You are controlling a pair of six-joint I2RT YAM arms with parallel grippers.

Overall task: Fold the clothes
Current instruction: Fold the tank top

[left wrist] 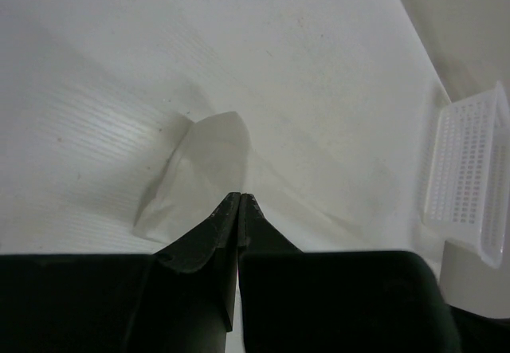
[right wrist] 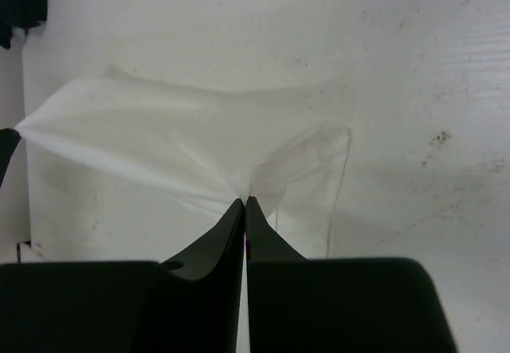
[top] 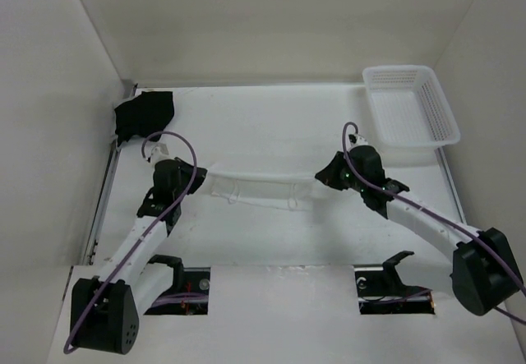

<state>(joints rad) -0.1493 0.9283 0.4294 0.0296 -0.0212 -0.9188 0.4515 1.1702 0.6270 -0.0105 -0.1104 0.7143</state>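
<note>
The clothes [top: 259,190] are a thin white garment pulled into a long band between my two grippers, lifted slightly over the white table, with small string loops hanging from the near edge. My left gripper [top: 199,179] is shut on the left end. In the left wrist view the jaws [left wrist: 241,198] pinch a corner flap of the clothes [left wrist: 203,170]. My right gripper [top: 322,178] is shut on the right end. The right wrist view shows its tips [right wrist: 245,202] pressed together on the clothes [right wrist: 159,142], with a thin string [right wrist: 341,186] dangling beside them.
A white mesh basket [top: 408,105] stands at the back right of the table and also shows at the right in the left wrist view [left wrist: 466,178]. A black cloth [top: 144,114] lies in the back left corner. White walls enclose the table on three sides.
</note>
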